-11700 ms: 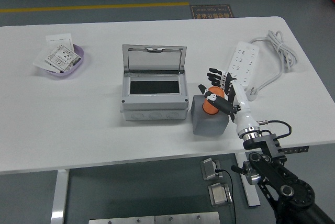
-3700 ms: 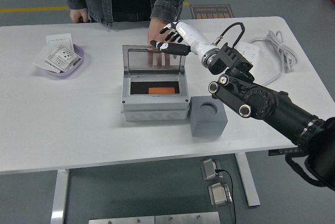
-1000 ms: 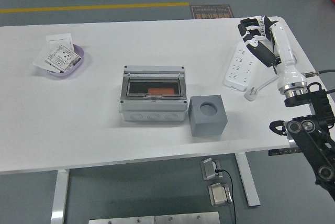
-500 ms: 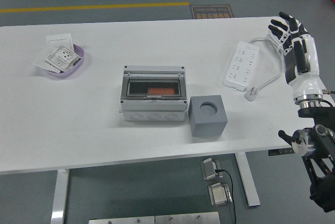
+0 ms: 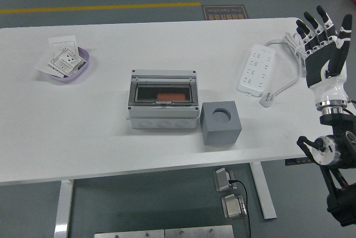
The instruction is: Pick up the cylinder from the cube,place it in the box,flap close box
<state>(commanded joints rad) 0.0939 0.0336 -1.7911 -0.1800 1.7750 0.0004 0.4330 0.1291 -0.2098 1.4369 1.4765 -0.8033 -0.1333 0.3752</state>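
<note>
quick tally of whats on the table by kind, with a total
box, lid shut: 1
orange cylinder, inside the box: 1
grey cube: 1
power strip: 1
purple dish of cards: 1
Total: 5

1. white surface [image 5: 111,138], near edge along the bottom; far right corner rounded
2. grey box [image 5: 163,100] sits about mid-surface, clear lid down; grey cube [image 5: 221,123] just beside its right front corner, round hole on top
3. purple dish [image 5: 68,64] holding cards, far left
4. white power strip [image 5: 257,69] on the right; its cable [image 5: 289,54] coiled near the right edge
</note>
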